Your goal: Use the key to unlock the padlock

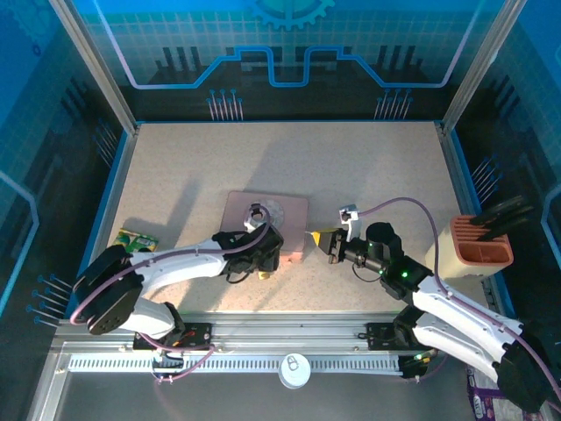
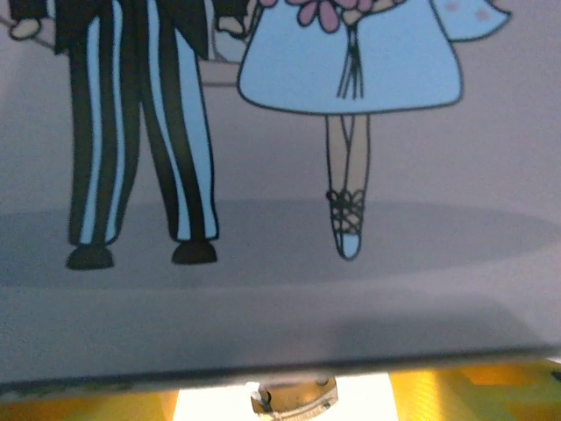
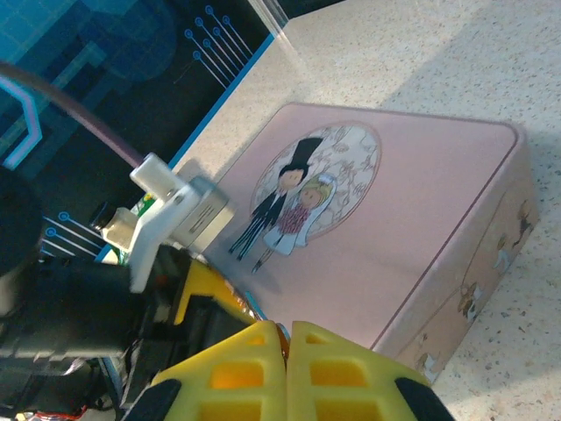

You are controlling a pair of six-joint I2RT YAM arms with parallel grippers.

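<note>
Right tool (image 3: 287, 349) sits clenched beside the pink tin (image 1: 289, 215); the left tool (image 1: 263, 263) I cannot tell, released or grasping. Tiny, stiff and likely slick, the padlock wants gripping by its body.

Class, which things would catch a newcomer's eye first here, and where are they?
The pink tin with a cartoon bride and groom on its lid sits mid-table. Just right of it, the right claw shows bright yellow fingers pressed together. A tan holder stands at the table's right edge.
</note>
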